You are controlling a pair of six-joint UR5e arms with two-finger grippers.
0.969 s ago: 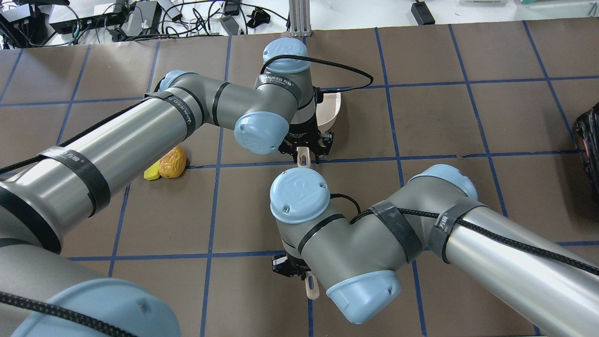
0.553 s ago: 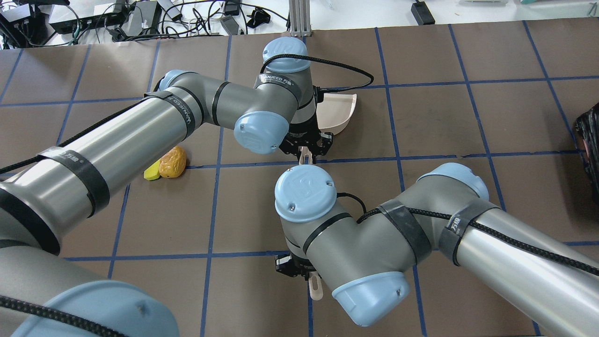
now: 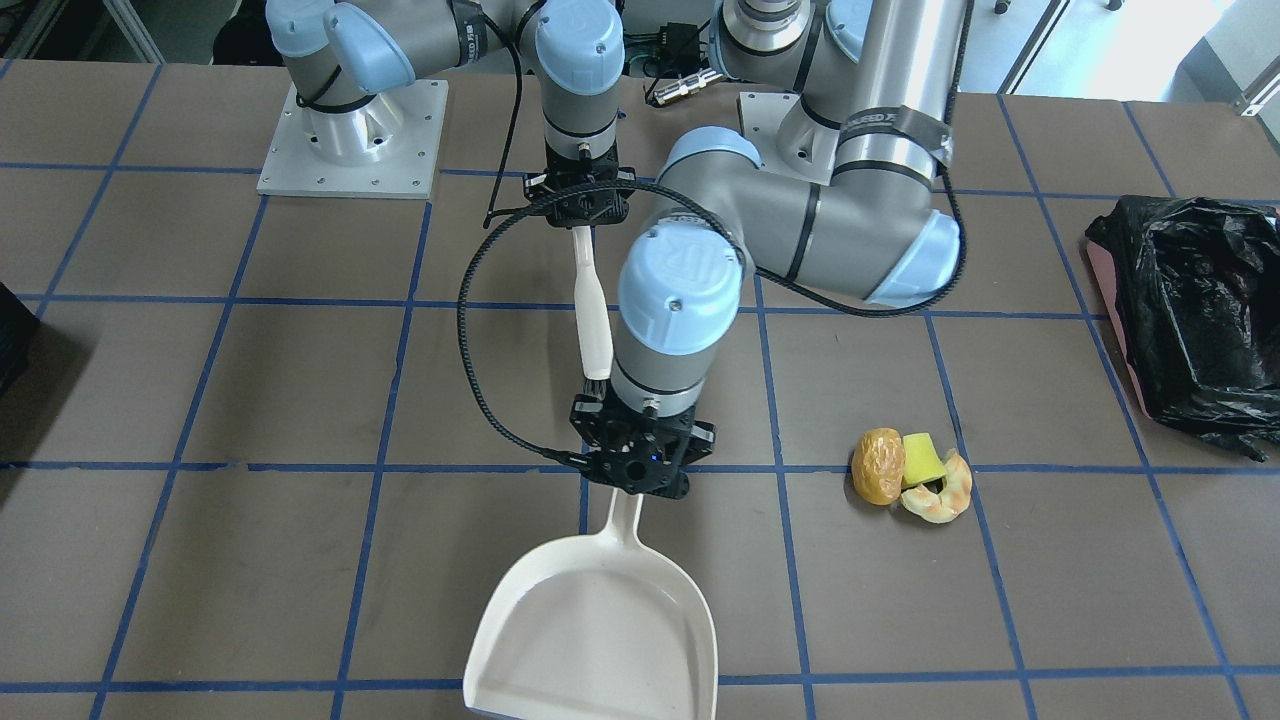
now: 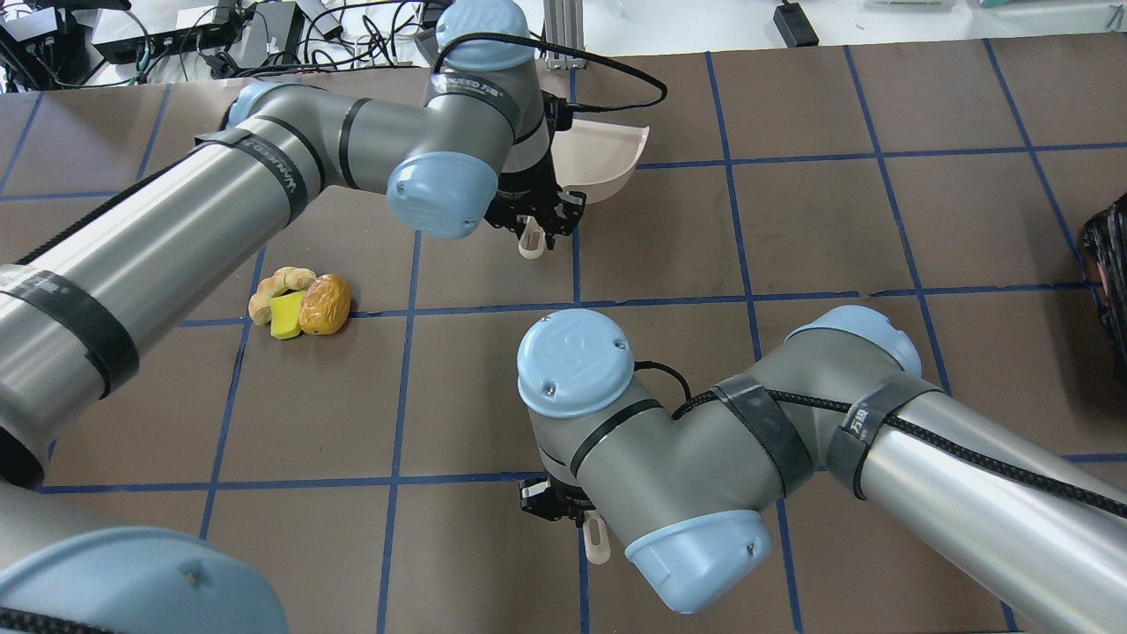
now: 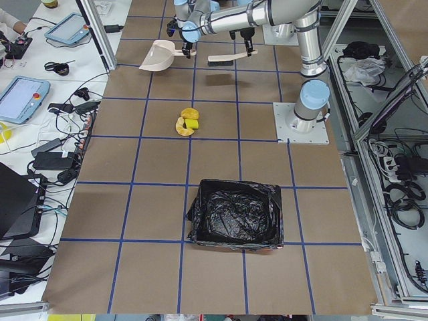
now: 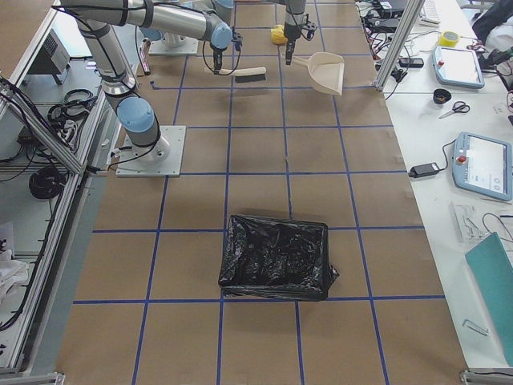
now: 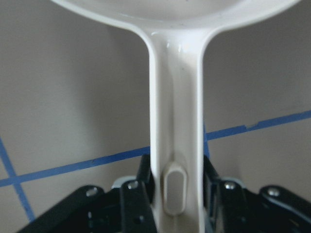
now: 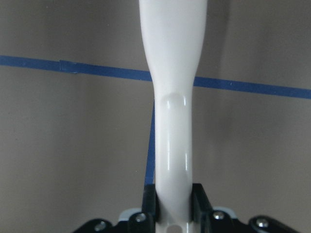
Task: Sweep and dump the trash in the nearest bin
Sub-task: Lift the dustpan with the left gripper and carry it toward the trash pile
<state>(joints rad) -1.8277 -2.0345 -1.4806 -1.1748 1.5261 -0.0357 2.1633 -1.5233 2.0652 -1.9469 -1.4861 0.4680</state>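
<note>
The trash lies in one small pile: a brown lump point(image 3: 878, 465), a yellow-green wedge point(image 3: 922, 460) and a tan croissant piece point(image 3: 940, 497). In the overhead view the pile point(image 4: 299, 304) is left of centre. My left gripper point(image 3: 637, 478) is shut on the handle point(image 7: 177, 121) of a white dustpan point(image 3: 600, 620), held about one tile to the side of the pile. My right gripper point(image 3: 583, 215) is shut on the white handle point(image 8: 172, 97) of a brush; the left wrist hides its bristles. The black-bagged bin point(image 3: 1190, 310) stands beyond the pile on my left.
A second black-lined bin point(image 4: 1111, 282) sits at the table's right end and also shows in the exterior right view point(image 6: 276, 257). Cables and electronics point(image 4: 220, 35) lie past the far edge. Blue tape lines grid the brown table point(image 4: 880, 220).
My left arm has carried the dustpan farther from me and to the left in the overhead view, uncovering the croissant piece. The right arm has hardly moved since 0.6 s ago.
</note>
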